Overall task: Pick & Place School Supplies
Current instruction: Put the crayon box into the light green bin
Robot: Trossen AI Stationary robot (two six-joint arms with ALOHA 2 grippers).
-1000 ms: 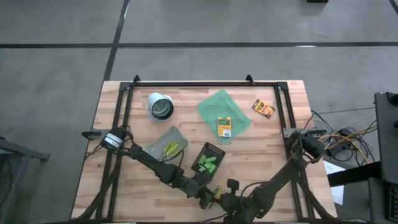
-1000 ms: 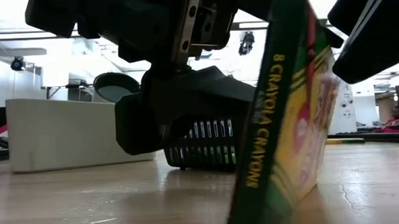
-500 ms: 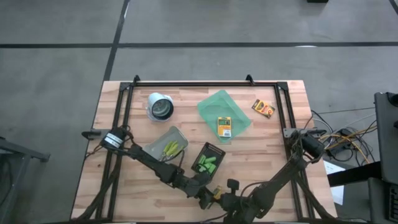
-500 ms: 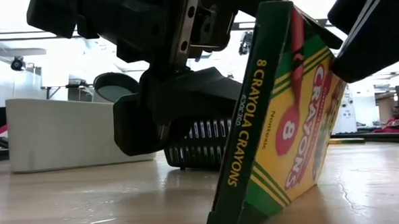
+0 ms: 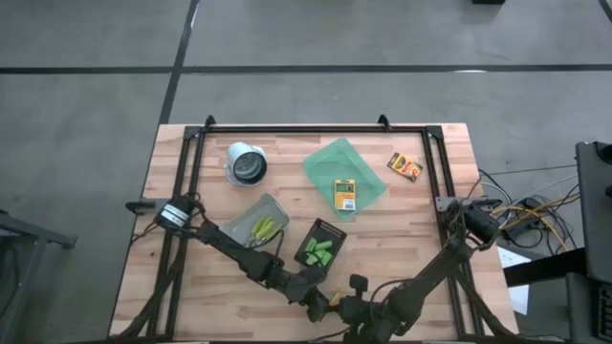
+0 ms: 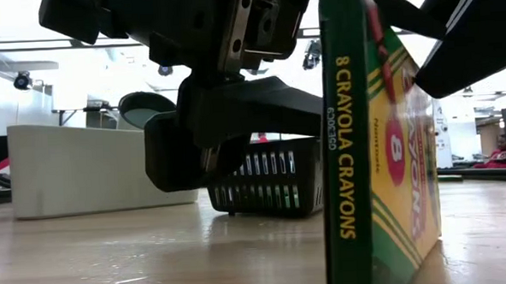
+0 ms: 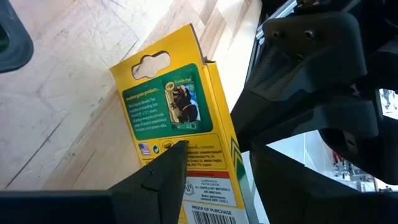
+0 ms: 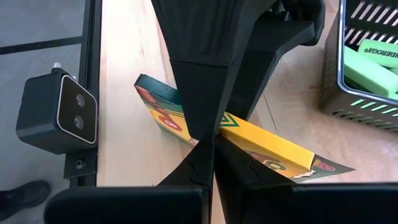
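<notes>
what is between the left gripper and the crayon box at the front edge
Nothing visible. The left gripper is already at the Crayola crayon box, its open fingers against the box, which stands upright on the table. The shut right gripper sits right beside it.

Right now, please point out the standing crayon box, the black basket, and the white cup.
standing crayon box (image 6: 346,155): low view, green spine with lettering.
black basket (image 6: 264,189): low view, slotted front wall.
white cup (image 5: 248,163): high view, its rim.

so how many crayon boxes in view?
3. One crayon box on the green tray at; one flat near the far right corner; one standing on end at the near edge, between both arms.
</notes>
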